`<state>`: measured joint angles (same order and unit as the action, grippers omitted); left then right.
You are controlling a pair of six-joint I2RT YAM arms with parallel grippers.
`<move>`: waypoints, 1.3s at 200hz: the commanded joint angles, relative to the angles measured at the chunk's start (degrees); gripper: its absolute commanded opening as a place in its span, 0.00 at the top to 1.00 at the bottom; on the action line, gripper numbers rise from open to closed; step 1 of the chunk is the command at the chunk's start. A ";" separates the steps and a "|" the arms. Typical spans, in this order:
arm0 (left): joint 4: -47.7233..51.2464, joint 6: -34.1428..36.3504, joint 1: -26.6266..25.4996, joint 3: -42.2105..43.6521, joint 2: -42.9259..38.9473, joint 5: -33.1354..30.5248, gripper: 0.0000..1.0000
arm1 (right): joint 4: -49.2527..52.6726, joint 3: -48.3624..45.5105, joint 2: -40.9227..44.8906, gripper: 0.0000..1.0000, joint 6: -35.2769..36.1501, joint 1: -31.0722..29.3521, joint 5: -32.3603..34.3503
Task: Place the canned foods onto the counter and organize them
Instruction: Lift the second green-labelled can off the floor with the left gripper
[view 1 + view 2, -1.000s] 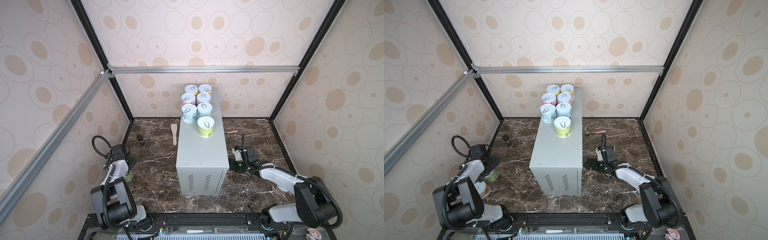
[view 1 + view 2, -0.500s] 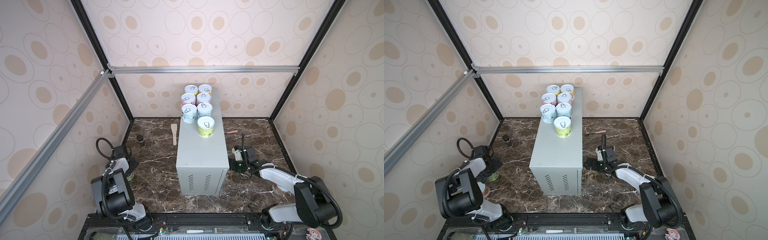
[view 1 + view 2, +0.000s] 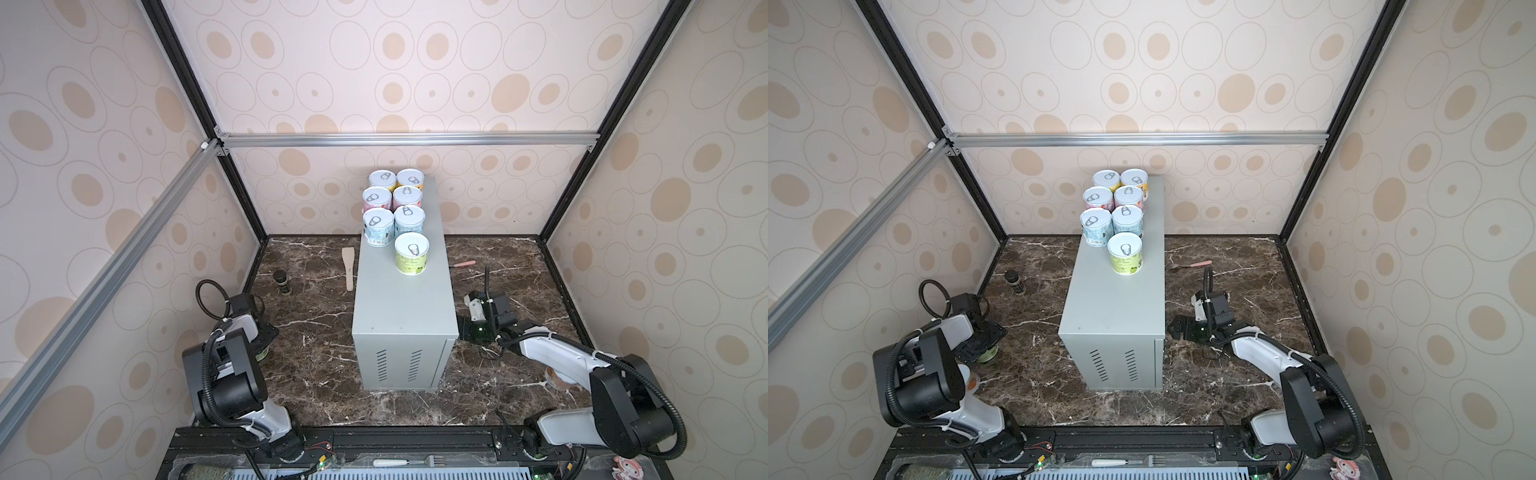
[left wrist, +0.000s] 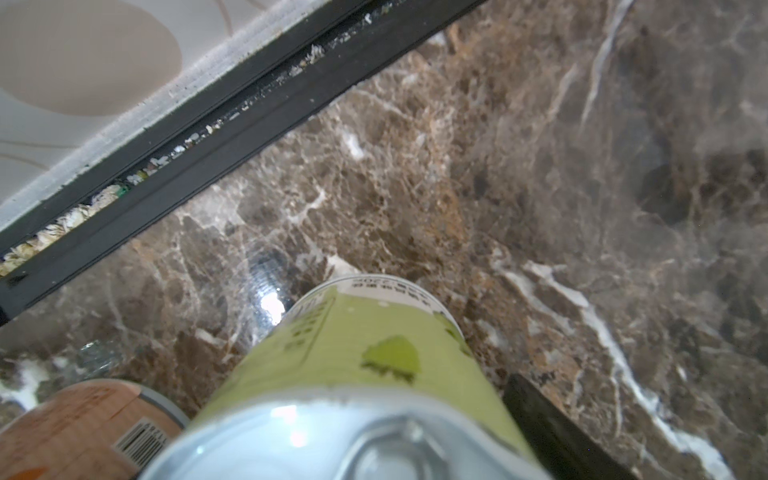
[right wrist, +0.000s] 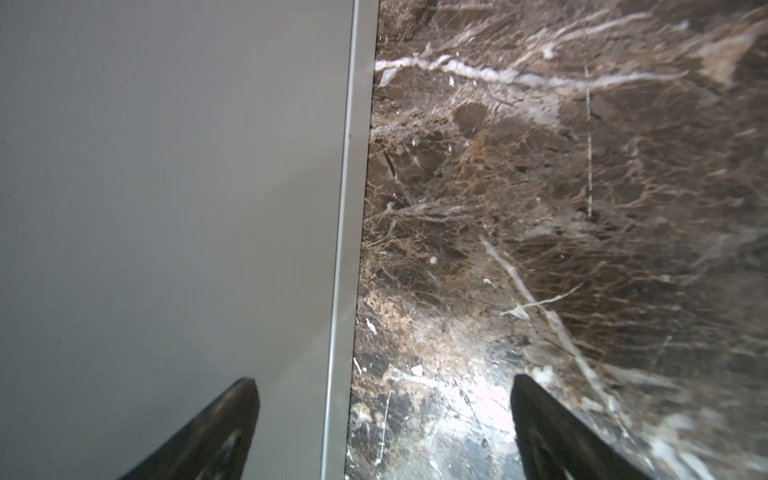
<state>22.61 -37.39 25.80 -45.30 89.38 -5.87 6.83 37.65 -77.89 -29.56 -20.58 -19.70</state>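
Squarely within left end effector (image 3: 980, 338), green can (image 4: 353, 353) (grip unclear); right end effector (image 5: 382, 380) wide.

Left jaws lowered around green can (image 4: 365, 353), narrowing.

Cream walls (image 3: 415, 75) with tan ovals at 9, 12 and 3 o'clock, black corner posts (image 3: 198, 95), aluminium rails (image 3: 407, 138), brown veined marble worktop (image 3: 316, 307)
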 commanded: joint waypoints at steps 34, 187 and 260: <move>-1.59 0.56 0.31 -0.07 -0.88 2.81 0.22 | -0.14 -0.72 1.52 0.03 -0.41 -0.52 0.23; -1.28 3.72 -5.06 -0.29 -12.73 1.88 0.40 | 2.02 0.32 3.87 0.03 0.33 -0.52 0.77; 5.13 3.31 -8.79 -7.71 -20.95 5.72 0.41 | 5.23 1.72 6.83 0.03 1.38 -0.47 1.87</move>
<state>26.20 -34.59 17.61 -47.07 72.14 -1.37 9.65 37.71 -72.86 -29.08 -20.58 -19.00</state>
